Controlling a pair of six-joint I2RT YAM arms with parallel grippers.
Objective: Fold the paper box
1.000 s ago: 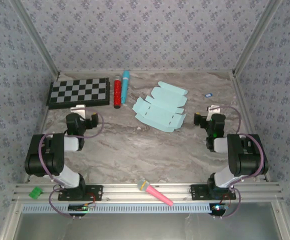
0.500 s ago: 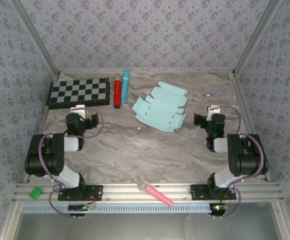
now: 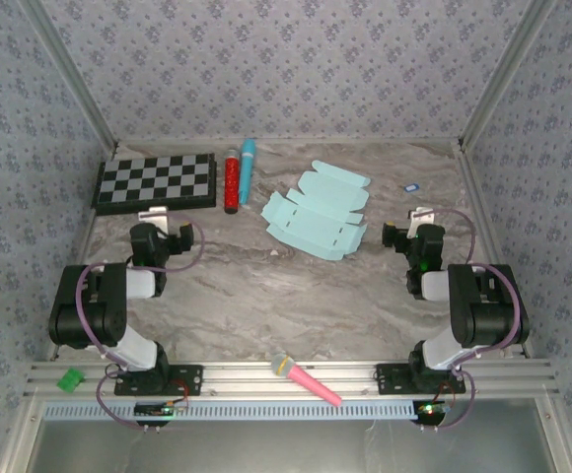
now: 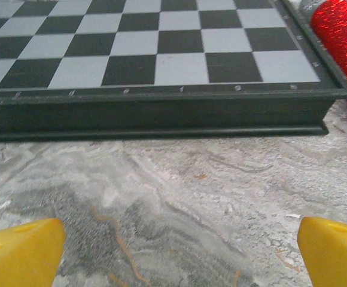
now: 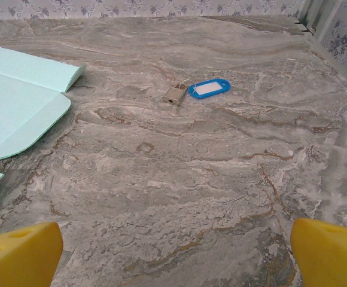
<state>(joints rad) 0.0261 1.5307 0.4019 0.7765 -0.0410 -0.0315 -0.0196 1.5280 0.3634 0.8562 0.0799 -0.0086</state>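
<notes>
The paper box (image 3: 316, 211) lies unfolded on the marble table, a flat pale mint-blue die-cut sheet with scalloped flaps, at the back centre. Part of it reaches into the right wrist view at the left edge (image 5: 18, 101). My left gripper (image 3: 158, 214) rests low at the left, just in front of the checkerboard, open with nothing between its yellow fingertips (image 4: 24, 248). Over at the right of the sheet my right gripper (image 3: 421, 215) sits low, open and empty as well, its yellow fingertips (image 5: 329, 251) spread wide over bare table.
A checkerboard (image 3: 156, 180) lies at the back left, with a red glitter tube (image 3: 232, 180) and a cyan tube (image 3: 248, 169) beside it. A small padlock with a blue key tag (image 5: 208, 88) lies at the back right. A pink microphone (image 3: 306, 379) rests on the front rail.
</notes>
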